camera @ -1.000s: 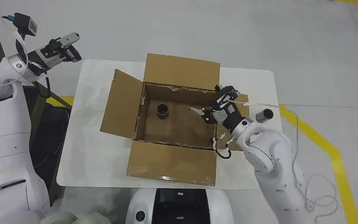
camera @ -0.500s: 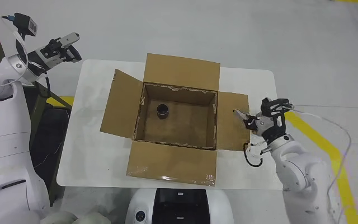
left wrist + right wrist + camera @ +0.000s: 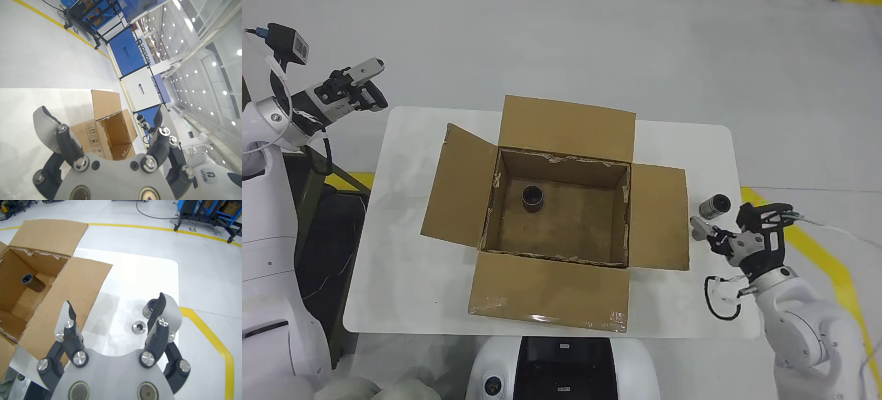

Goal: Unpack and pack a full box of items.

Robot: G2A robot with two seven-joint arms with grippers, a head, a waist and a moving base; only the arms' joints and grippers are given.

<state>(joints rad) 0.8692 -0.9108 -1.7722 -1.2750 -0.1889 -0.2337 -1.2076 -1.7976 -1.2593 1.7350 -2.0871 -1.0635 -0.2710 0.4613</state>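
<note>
An open cardboard box (image 3: 557, 135) sits mid-table with all flaps spread. One dark cylinder (image 3: 533, 197) (image 3: 32, 283) stands on its floor, toward the far left. My right gripper (image 3: 737, 222) (image 3: 114, 298) is open over the table's right edge, beyond the box's right flap. Below it on the table lie a small metal disc with a hole (image 3: 139, 328) and a silver cylinder (image 3: 712, 206) (image 3: 148, 310), the latter half hidden behind one finger. My left gripper (image 3: 360, 82) (image 3: 102, 108) is open and holds nothing, raised off the table's far left corner.
The white table (image 3: 412, 250) has bare strips to the left and right of the box. The box's right flap (image 3: 71, 298) lies flat close beside my right gripper. Yellow floor tape (image 3: 812, 250) runs past the table's right side.
My right arm has swung from over the box's inside out to the right, ending at the table's right edge. The left arm has kept still.
</note>
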